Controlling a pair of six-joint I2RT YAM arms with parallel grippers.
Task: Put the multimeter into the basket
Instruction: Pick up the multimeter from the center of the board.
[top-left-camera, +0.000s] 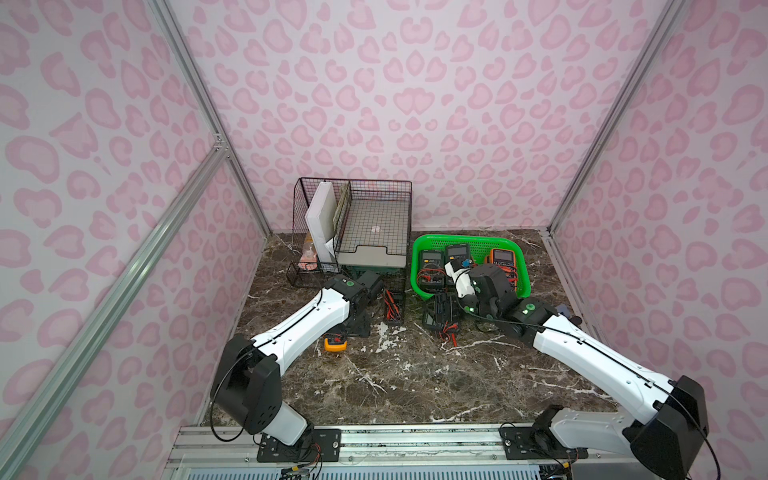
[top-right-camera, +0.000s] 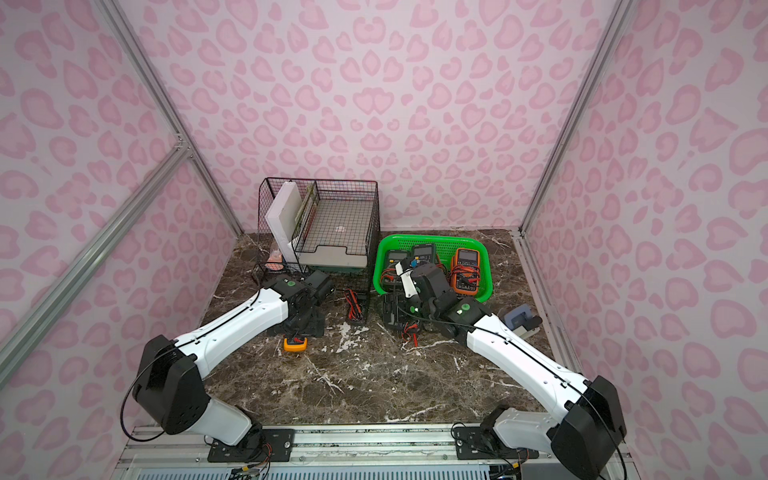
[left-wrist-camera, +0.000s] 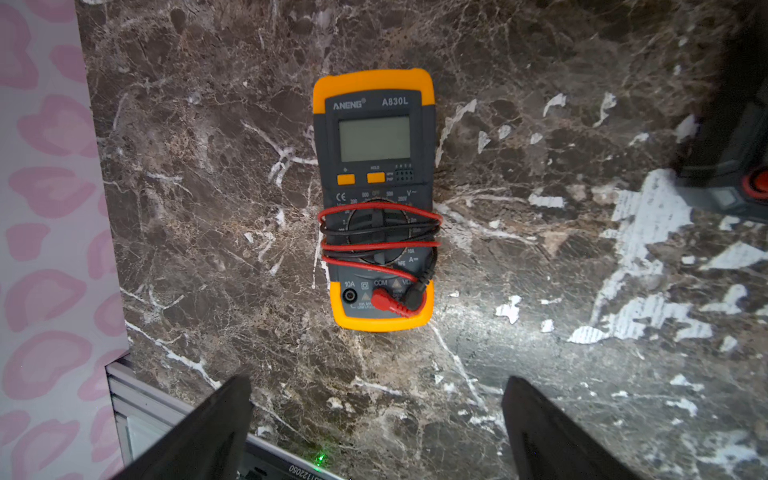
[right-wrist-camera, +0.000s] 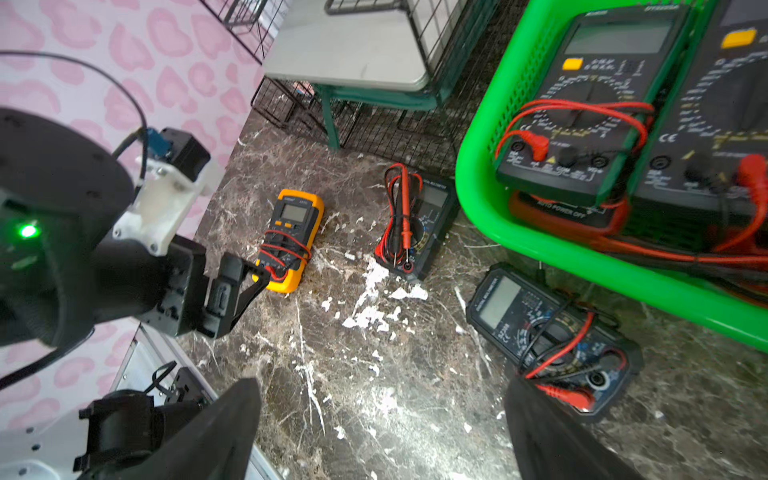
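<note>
multimeter: the orange multimeter (left-wrist-camera: 374, 199) lies flat on the counter (left-wrist-camera: 208, 249), leads wound round it, well apart from the basket (top-left-camera: 417, 262).
left gripper (left-wrist-camera: 376, 382): spread wide, empty, over the orange multimeter.
right gripper (right-wrist-camera: 380, 380): spread wide, empty, near the basket's front.
basket: three other meters (top-left-camera: 458, 252) inside.

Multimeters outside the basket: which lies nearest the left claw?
The orange ANENG multimeter, directly before the left claw; the probe-topped black multimeter and the lead-wrapped black multimeter lie nearer the green basket.
</note>
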